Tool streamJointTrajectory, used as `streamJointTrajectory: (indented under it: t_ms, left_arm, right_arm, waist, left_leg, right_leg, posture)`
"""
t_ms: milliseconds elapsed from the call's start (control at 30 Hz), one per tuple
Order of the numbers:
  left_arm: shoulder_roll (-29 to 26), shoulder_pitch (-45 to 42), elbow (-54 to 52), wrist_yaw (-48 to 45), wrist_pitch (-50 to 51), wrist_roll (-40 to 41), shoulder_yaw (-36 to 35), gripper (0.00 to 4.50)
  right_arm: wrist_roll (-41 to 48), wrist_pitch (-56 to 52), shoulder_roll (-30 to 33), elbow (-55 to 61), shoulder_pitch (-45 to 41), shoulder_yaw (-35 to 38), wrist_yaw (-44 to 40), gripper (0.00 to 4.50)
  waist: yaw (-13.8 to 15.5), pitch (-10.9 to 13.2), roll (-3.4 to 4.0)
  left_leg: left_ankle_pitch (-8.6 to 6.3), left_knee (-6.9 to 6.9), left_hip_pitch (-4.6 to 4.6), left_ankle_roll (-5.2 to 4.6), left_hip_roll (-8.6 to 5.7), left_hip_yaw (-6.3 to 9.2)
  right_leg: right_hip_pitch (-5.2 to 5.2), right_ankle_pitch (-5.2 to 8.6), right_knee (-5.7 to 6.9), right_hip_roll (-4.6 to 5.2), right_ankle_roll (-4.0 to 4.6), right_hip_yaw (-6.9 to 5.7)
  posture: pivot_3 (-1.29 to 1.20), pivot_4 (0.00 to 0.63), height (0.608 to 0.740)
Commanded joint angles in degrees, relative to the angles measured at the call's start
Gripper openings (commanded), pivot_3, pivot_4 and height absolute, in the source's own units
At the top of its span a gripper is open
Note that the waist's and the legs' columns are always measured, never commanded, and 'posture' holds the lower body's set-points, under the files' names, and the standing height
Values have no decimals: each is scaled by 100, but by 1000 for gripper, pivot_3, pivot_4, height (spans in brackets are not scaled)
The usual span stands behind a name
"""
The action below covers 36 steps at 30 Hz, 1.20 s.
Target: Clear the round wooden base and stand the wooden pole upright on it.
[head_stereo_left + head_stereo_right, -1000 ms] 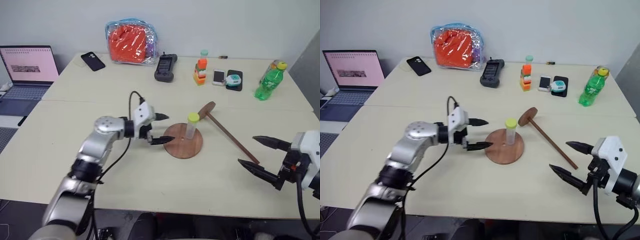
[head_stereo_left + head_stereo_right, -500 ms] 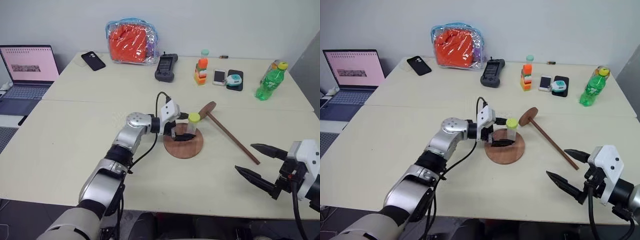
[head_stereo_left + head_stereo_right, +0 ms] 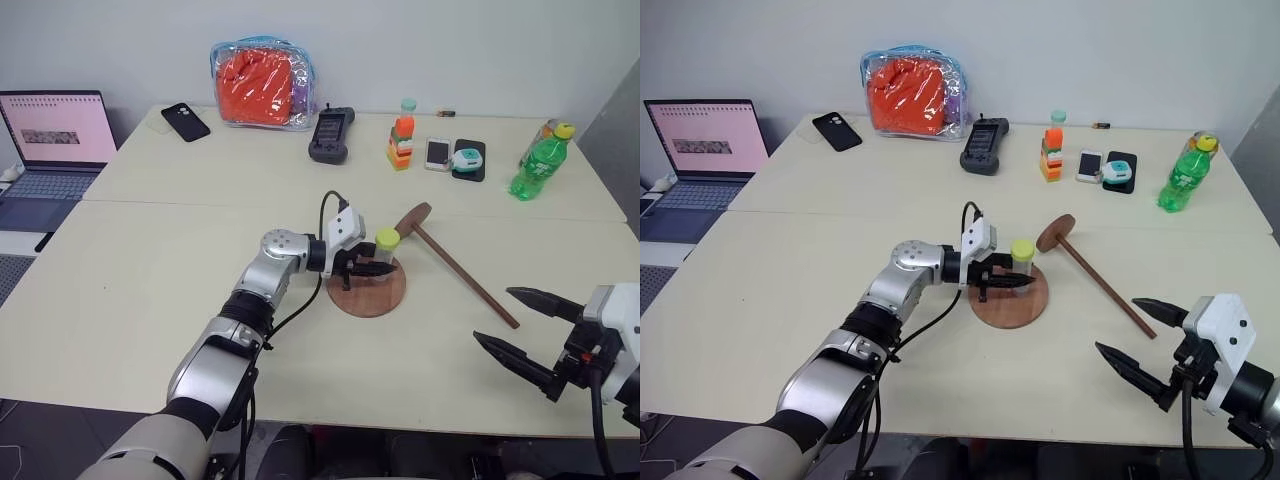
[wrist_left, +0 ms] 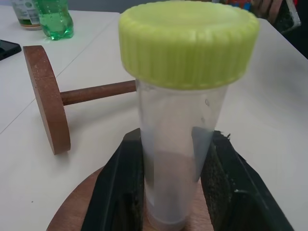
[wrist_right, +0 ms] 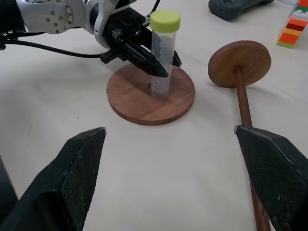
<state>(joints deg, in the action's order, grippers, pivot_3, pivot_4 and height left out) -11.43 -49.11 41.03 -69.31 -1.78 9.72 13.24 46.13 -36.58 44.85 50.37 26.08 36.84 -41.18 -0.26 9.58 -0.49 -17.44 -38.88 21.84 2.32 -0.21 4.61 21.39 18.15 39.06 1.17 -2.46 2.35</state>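
Reddish-brown round wooden base (image 3: 367,290) lies mid-worktop (image 3: 150,300), where the left gripper (image 3: 374,269) clamps the upright clear yellow-green-capped tube (image 4: 180,120), the dark wooden pole (image 3: 455,267) lying just beside, and the right gripper (image 3: 530,330) gapes empty.

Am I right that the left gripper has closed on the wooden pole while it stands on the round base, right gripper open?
Not quite. The left gripper is shut on the clear tube with the yellow-green cap, standing on the round wooden base; the left wrist view shows it. The wooden pole lies on the table. The right gripper is open.
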Motion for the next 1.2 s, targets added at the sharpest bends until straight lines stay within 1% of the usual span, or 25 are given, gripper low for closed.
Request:
streamJointTrajectory:
  t_ms: [33, 100, 200, 233, 300, 433, 533, 633, 733, 800, 967, 1200]
  left_arm:
    - [3, -41, -300, 212, -44, 89, -251, 1220]
    - [-162, -13, -471, 543, 45, 132, -493, 1220]
    - [-848, 153, -653, 1530, 54, 36, -1202, 1215]
    - [-1074, 242, -716, 1786, 115, 45, -1436, 1200]
    - [-1425, 433, -811, 2312, 191, 48, -1797, 1192]
    - [-2065, 1018, -917, 3479, 353, -5, -2618, 1192]
    - [-2311, 1571, -1118, 3920, 569, 98, -3052, 1192]
    - [-2365, 1969, -1284, 4104, 762, 228, -3290, 1192]
    - [-2314, 2091, -1332, 4178, 873, 351, -3383, 1192]
    - [-2285, 2141, -1289, 4204, 788, 329, -3357, 1192]
    - [-2181, 2170, -1287, 4288, 834, 363, -3312, 1192]
    - [-2116, 2198, -1343, 4277, 900, 374, -3255, 1192]
  right_arm:
    - [10, 103, 83, 49, -122, -18, -15, 4500]
    - [103, 61, 175, 44, -290, -81, -12, 4500]
    - [257, -7, 426, -20, -836, -441, -32, 4500]
    - [323, -38, 499, -55, -1062, -595, -21, 4500]
    - [379, -94, 625, -160, -1501, -908, -9, 4500]
    - [448, -221, 754, -491, -2513, -1638, -14, 4500]
    - [497, -323, 740, -688, -3200, -2121, -72, 4500]
    - [606, -427, 780, -810, -3643, -2454, -271, 4500]
    - [729, -510, 833, -886, -3895, -2626, -523, 4500]
    - [720, -516, 862, -918, -4101, -2783, -653, 4500]
    - [613, -512, 906, -1004, -4318, -2953, -791, 4500]
    - [538, -488, 928, -1023, -4244, -2925, -845, 4500]
  waist:
    - [0, 0, 0]
    - [-6, 1, -1]
    - [-41, 2, -2]
    - [-128, 3, -4]
    - [-211, 3, -5]
    - [-162, 2, -4]
    - [-139, 3, -7]
    - [-45, 1, -20]
    - [81, 0, -29]
    - [101, -1, -31]
    - [63, -2, -32]
    - [13, -2, -32]
  left_leg:
    - [0, 0, 0, 0, 0, 0]
    - [0, 0, 0, 0, 0, 2]
    - [0, 0, -2, 0, 2, 3]
    - [0, 0, -3, 0, 6, 3]
    - [0, 5, -14, 0, 14, 1]
    - [1, 9, -13, 1, 63, 9]
    - [1, 3, -5, 3, 59, 3]
    - [2, -3, 6, 5, 56, 8]
    - [2, -5, 11, 5, 46, 19]
    - [2, -7, 13, 4, 44, 23]
    - [2, -6, 10, 4, 47, 13]
    - [1, -4, 9, 3, 57, 9]
  right_leg:
    - [0, 0, 0, 0, 0, 0]
    - [0, 0, 0, 0, 0, 1]
    - [1, 0, 3, 0, 0, 2]
    - [2, 0, 4, -3, 0, 3]
    - [7, 0, 14, -4, 0, 14]
    - [5, 0, 6, -4, 0, -2]
    - [6, 0, 1, 0, 0, -2]
    - [11, -1, -2, 8, 0, -5]
    - [9, -1, -4, 15, 0, -10]
    - [8, -1, -3, 16, 0, -12]
    - [12, -1, 1, 17, 0, -12]
    - [14, -1, 2, 18, 1, -11]
  posture:
    - [0, 150, 740]
    - [0, 150, 740]
    - [0, 150, 740]
    - [0, 150, 740]
    - [0, 150, 740]
    - [0, 150, 740]
    - [0, 150, 740]
    - [0, 150, 740]
    - [0, 150, 740]
    - [0, 150, 740]
    - [0, 150, 740]
    - [0, 150, 740]
